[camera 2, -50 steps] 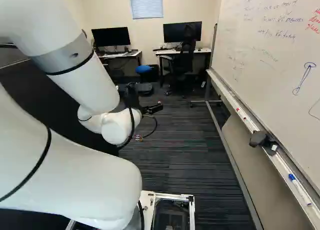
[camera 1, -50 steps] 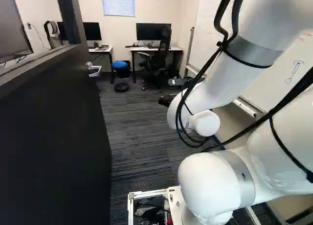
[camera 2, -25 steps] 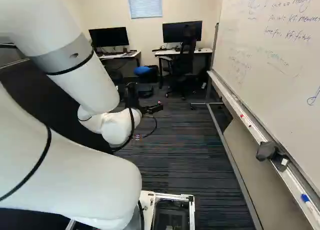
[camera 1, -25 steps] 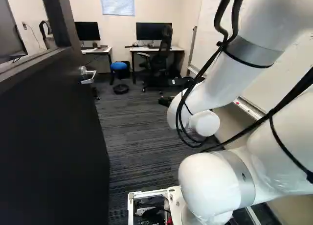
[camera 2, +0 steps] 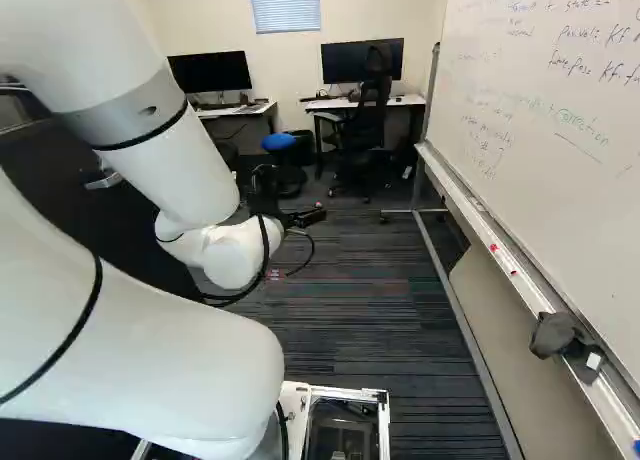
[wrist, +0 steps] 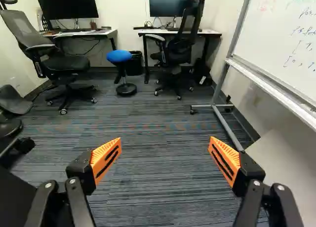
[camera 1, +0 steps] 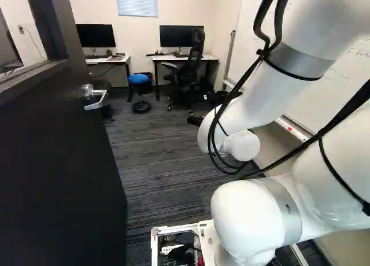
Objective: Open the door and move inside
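The door (camera 1: 60, 162) stands open at the left of the left base view, and its dark face runs forward beside my arm (camera 2: 150, 355). The silver handle (camera 1: 96, 98) is on this face, near the far edge of the door, and it is well apart from my hand (camera 2: 305, 217). My hand is in front of the arm, above the striped carpet (camera 2: 350, 325). In the wrist view, the two fingers of my hand (wrist: 165, 139) are spread wide apart, with their orange pads (wrist: 106, 159) turned to each other, and between them I see the carpet. Ahead, near the far wall, there are two tables: the one table (wrist: 81, 33) carries a monitor (wrist: 66, 4), and the other table (wrist: 207, 33) carries a second monitor (wrist: 168, 2). A blue stool (wrist: 119, 56) stands between these tables, just beside a black bin (wrist: 134, 64). One black chair (wrist: 66, 64) is by the first table, another black chair (wrist: 178, 52) by the second. Along the right of the right base view there is a whiteboard (camera 2: 540, 90) with handwriting, and a dark crumpled thing (camera 2: 560, 335) lies on its ledge (camera 2: 520, 280).
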Controlling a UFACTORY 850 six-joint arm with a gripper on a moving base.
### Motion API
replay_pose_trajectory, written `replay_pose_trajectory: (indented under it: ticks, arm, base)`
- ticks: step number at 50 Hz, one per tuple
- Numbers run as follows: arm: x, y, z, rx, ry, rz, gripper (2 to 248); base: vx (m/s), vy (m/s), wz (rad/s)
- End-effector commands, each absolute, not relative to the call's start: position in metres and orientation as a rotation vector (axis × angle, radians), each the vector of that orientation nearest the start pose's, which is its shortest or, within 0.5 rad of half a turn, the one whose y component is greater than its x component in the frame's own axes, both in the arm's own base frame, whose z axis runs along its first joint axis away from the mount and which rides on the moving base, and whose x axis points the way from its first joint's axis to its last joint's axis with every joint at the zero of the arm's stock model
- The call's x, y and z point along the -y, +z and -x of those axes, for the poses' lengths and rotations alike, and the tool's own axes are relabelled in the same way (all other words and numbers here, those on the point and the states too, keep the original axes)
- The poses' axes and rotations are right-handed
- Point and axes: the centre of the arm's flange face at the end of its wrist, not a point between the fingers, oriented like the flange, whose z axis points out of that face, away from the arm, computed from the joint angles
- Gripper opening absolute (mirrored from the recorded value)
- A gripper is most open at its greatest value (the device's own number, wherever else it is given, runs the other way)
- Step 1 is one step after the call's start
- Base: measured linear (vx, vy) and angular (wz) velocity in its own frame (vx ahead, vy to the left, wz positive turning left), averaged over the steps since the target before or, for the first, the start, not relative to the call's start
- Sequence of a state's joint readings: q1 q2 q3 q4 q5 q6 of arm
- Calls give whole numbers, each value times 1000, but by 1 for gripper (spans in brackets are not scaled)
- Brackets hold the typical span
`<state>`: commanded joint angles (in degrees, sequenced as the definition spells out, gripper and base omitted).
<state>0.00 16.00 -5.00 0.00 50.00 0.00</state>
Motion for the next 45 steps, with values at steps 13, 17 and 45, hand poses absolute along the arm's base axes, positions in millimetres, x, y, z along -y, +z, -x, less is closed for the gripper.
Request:
replay_pose_trajectory:
  ticks: [13, 17, 45]
  arm:
    - [0, 366, -270, 0, -1824, 2558, 247]
    - [0, 366, -270, 0, -1824, 2558, 247]
    - [0, 366, -270, 0, -1824, 2558, 247]
  base:
    - [190, 0, -18]
    - [184, 3, -19]
    - [177, 0, -16]
